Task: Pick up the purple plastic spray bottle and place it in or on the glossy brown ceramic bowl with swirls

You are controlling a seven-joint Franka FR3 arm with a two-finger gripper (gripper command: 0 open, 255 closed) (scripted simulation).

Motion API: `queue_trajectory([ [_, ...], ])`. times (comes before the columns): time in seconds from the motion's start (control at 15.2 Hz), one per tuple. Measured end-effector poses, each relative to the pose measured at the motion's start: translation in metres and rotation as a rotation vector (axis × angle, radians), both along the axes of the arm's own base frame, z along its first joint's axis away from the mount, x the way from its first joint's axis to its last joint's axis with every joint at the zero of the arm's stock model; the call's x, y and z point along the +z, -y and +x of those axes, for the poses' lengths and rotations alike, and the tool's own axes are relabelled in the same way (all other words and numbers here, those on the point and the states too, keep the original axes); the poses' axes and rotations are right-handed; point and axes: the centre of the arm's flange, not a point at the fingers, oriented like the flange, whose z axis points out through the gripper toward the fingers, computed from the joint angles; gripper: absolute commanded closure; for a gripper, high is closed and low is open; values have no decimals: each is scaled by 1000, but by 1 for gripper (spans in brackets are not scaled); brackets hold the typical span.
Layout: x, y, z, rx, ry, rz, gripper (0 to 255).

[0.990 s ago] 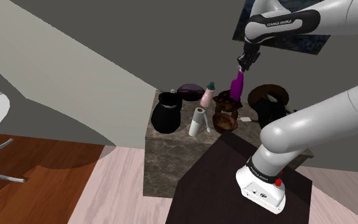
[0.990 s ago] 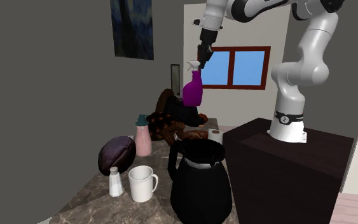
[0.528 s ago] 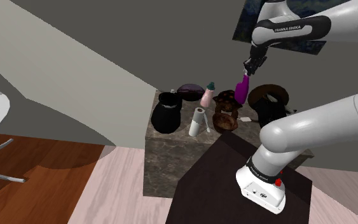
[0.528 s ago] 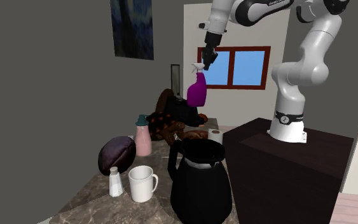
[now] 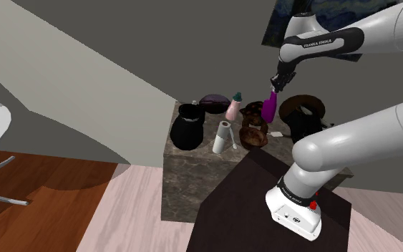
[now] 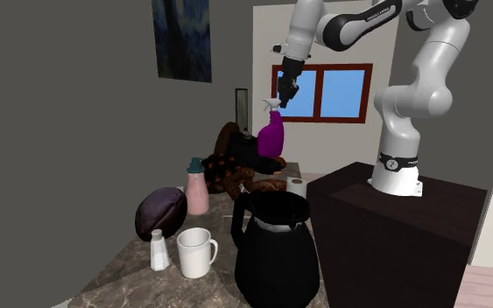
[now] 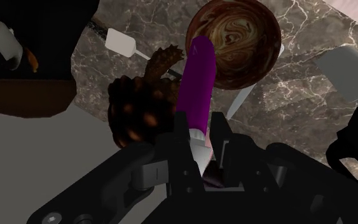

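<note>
— Bottle [image 7: 196, 83] position?
— Wrist view lines its base up with the swirled bowl [image 7: 247, 38]; shoulder view shows it hanging above the tabletop [image 5: 192, 165].
— Fingers [image 7: 225, 137]?
— Nearly closed, clasping its white neck.

You're looking at a home, a kitchen corner by the look of it. You get a dark marbled stone counter [image 5: 192, 172] crowded with tableware: 1 black jug [image 6: 275, 249], 1 white mug [image 6: 197, 252], 1 white shaker [image 6: 159, 250], 1 paper towel roll [image 5: 222, 137]. A 2-pane brown-framed window [image 6: 341, 92] and a dark painting [image 6: 183, 39] hang on grey walls [image 6: 78, 105], over a wood plank floor [image 5: 42, 207].
</note>
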Motion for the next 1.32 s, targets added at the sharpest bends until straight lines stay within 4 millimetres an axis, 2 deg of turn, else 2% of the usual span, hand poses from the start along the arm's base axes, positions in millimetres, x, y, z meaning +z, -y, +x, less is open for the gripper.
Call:
queue_trajectory([
  [1.32,-107,-1,0,0,0,0,255],
])
